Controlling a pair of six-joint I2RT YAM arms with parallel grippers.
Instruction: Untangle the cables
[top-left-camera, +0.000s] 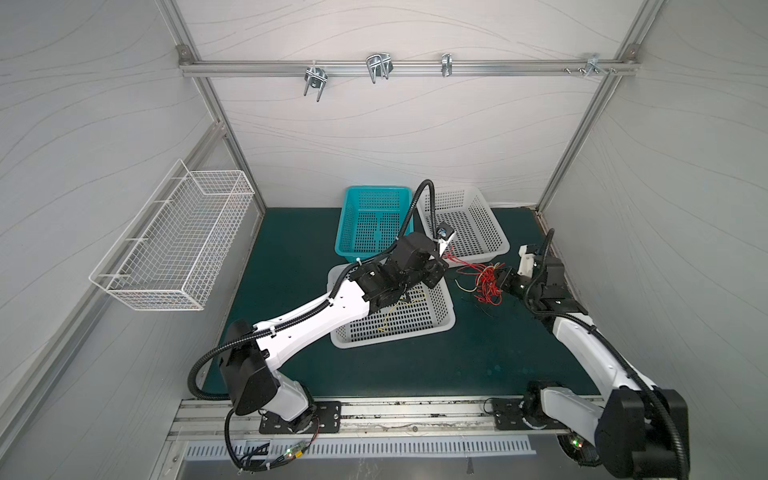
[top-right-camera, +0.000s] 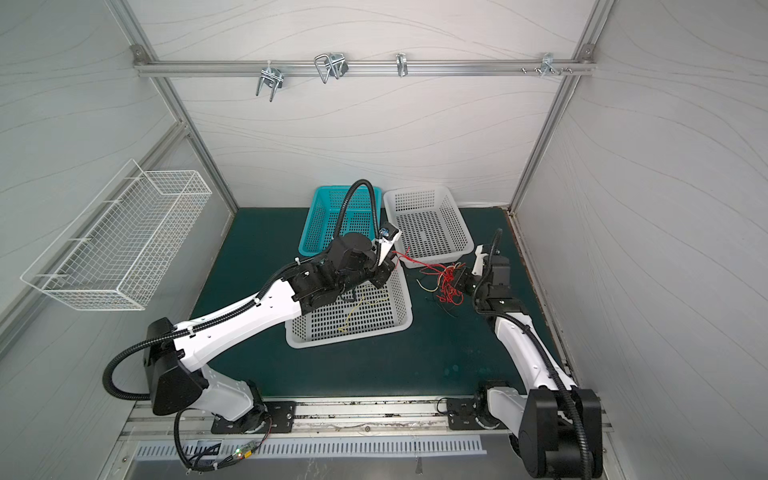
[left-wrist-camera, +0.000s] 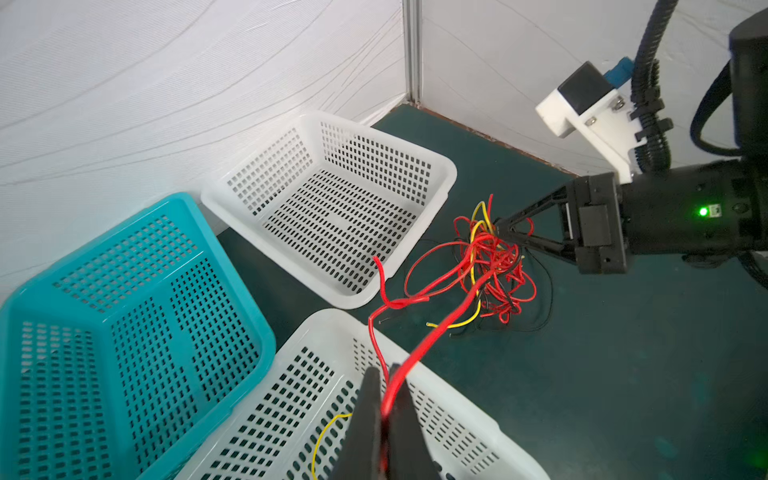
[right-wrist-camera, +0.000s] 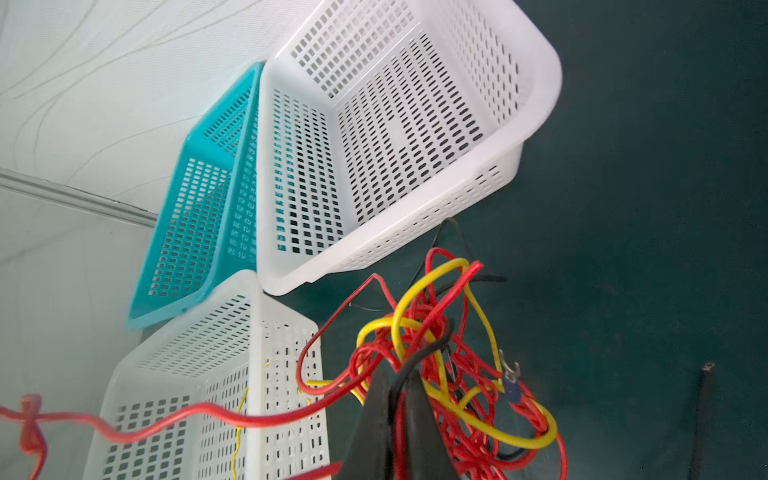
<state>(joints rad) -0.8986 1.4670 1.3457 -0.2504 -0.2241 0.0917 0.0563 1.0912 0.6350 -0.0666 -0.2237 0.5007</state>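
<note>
The cables (top-left-camera: 484, 284) (top-right-camera: 446, 282) lie as a tangled bunch of mostly red wires, with some yellow and black, on the green mat right of the near white basket. My right gripper (top-left-camera: 500, 276) (right-wrist-camera: 395, 382) is shut on the bunch (right-wrist-camera: 457, 374), with black and red strands between its jaws. My left gripper (top-left-camera: 441, 268) (left-wrist-camera: 388, 374) is shut on one red cable (left-wrist-camera: 440, 332). That cable runs taut from its jaws over the basket corner into the bunch (left-wrist-camera: 494, 266). In the left wrist view the right gripper (left-wrist-camera: 500, 228) sits at the bunch's far side.
The near white basket (top-left-camera: 390, 340) holds a thin yellow wire (top-left-camera: 390, 316) and lies under the left arm. A teal basket (top-left-camera: 374, 191) and a second white basket (top-left-camera: 498, 245) stand behind. A wire rack (top-left-camera: 174, 245) hangs on the left wall, and metal hooks (top-left-camera: 378, 66) on the back rail.
</note>
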